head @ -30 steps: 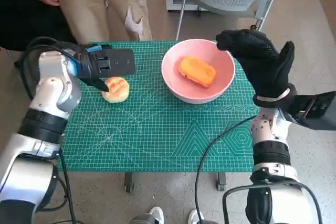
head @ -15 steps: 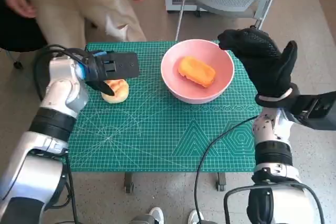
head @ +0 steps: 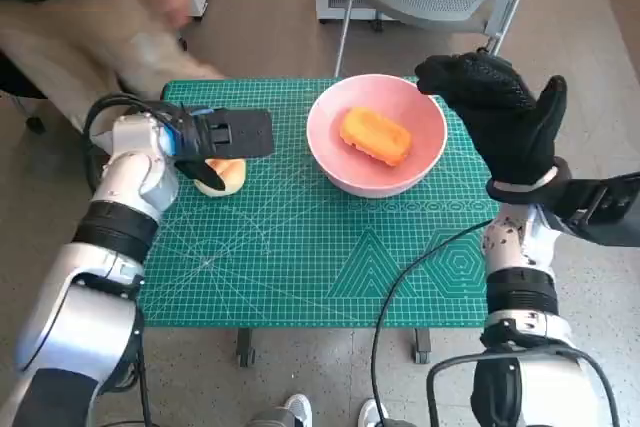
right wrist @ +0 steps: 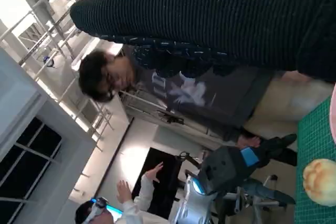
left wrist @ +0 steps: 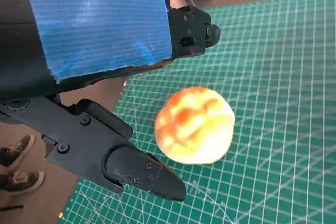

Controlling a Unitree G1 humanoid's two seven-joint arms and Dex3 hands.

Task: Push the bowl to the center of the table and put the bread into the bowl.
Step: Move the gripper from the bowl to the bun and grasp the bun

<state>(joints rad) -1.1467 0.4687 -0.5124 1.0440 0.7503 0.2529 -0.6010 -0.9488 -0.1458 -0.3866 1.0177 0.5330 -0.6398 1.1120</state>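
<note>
Left hand over the bun, right at the bowl

The blue-taped black left hand [head: 215, 135] hovers, fingers apart, over the round golden bread roll [left wrist: 195, 125]; the gloved right hand [head: 500, 117] stands spread and empty, beside the pink bowl [head: 330, 152].

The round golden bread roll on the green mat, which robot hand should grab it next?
Probably the left hand. It hovers right over the round golden bread roll with fingers apart, holding nothing. The right hand is raised across the table beside the pink bowl.
</note>
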